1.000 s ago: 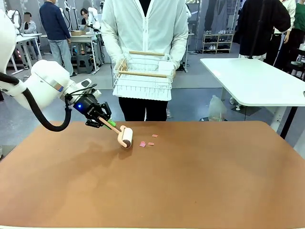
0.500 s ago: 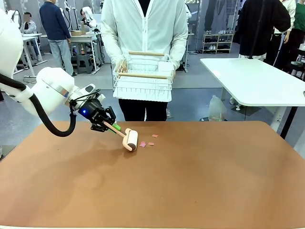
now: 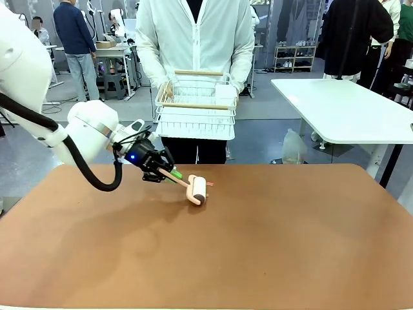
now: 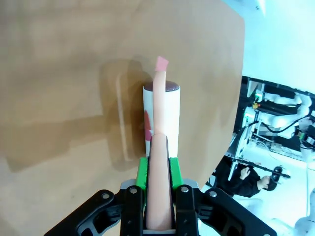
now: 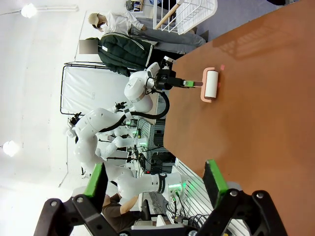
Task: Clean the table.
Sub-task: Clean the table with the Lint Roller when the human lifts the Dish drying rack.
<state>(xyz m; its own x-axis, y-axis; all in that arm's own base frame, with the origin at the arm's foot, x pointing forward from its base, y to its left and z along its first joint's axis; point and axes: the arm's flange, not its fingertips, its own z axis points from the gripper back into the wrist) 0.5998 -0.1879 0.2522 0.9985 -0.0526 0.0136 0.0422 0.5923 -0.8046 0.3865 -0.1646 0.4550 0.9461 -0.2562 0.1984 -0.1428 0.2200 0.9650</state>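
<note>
My left gripper [image 3: 169, 173] is shut on the peach handle of a lint roller [image 3: 197, 189], whose white drum rests on the reddish-brown table [image 3: 271, 245] near its far edge. In the left wrist view the green pads [image 4: 141, 172] clamp the handle, and the roller [image 4: 161, 110] points away with a pink scrap stuck to its drum. One small pink scrap [image 4: 161, 63] lies on the table just past the roller; the same pink scrap [image 3: 209, 184] sits beside the drum. My right gripper [image 5: 155, 179] hangs open high above the table, far from the roller [image 5: 211, 84].
A person stands at the far edge holding a white wire basket [image 3: 195, 103] with wooden handles. A smaller white table [image 3: 342, 106] stands at the back right, with a clear plastic bag [image 3: 293, 147] on the floor beside it.
My left gripper has pushed the roller to the right, over the spot where the pink scraps lay. Two of the scraps no longer lie on the table.
</note>
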